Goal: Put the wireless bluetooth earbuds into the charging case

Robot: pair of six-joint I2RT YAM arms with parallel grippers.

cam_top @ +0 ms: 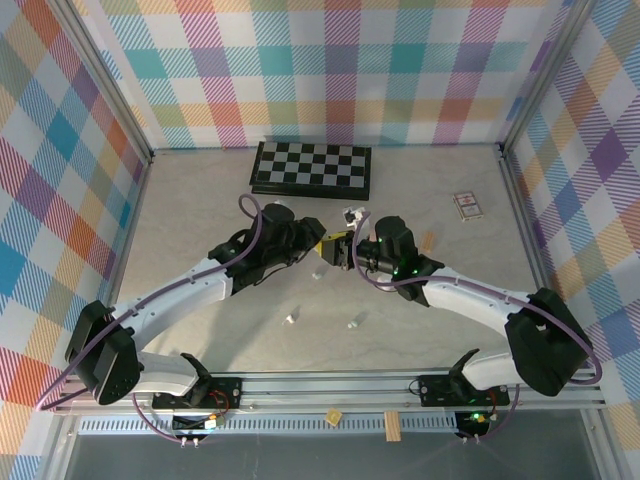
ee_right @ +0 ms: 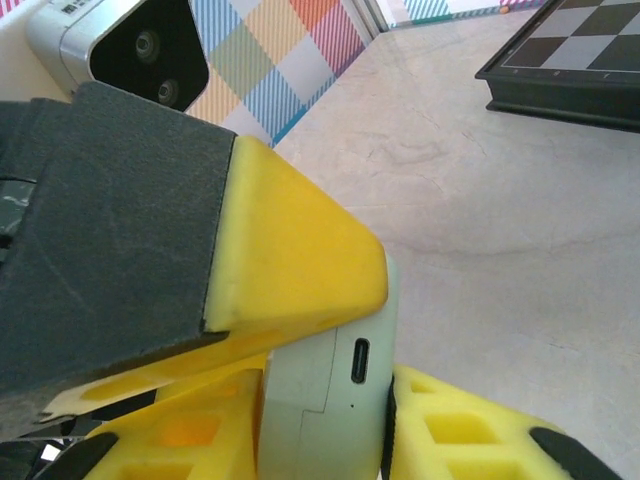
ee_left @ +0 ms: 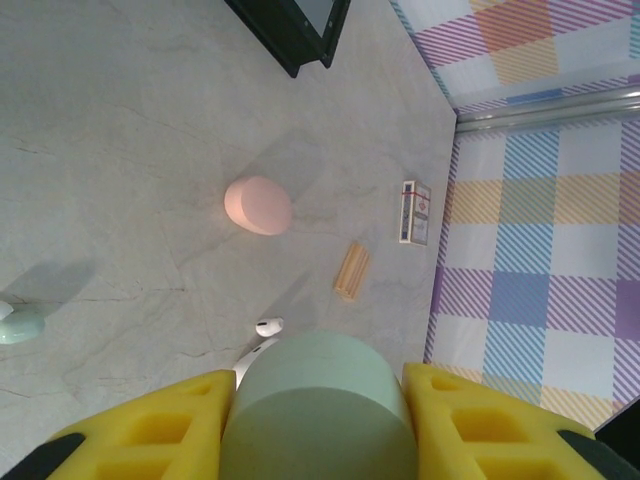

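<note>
Near a pink case (ee_left: pixel 258 205), left tool (ee_left: pixel 318 385) and right tool (ee_right: pixel 325 400) clamp the mint case (ee_left: pixel 315 435).

- Two hands: left hand (ee_left: pixel 318 425) and right hand (ee_right: pixel 325 445).
- Three charging cases: one green charging case (ee_left: pixel 320 375), one pink charging case (ee_left: pixel 258 205) and one white charging case.
- One white earbud (ee_left: pixel 268 326) for sure; the other small pale pieces (cam_top: pixel 291 318) I cannot count safely.
- One chessboard (cam_top: pixel 311 168).
- One card box (ee_left: pixel 415 212).
- Some wooden sticks (ee_left: pixel 351 270).
</note>
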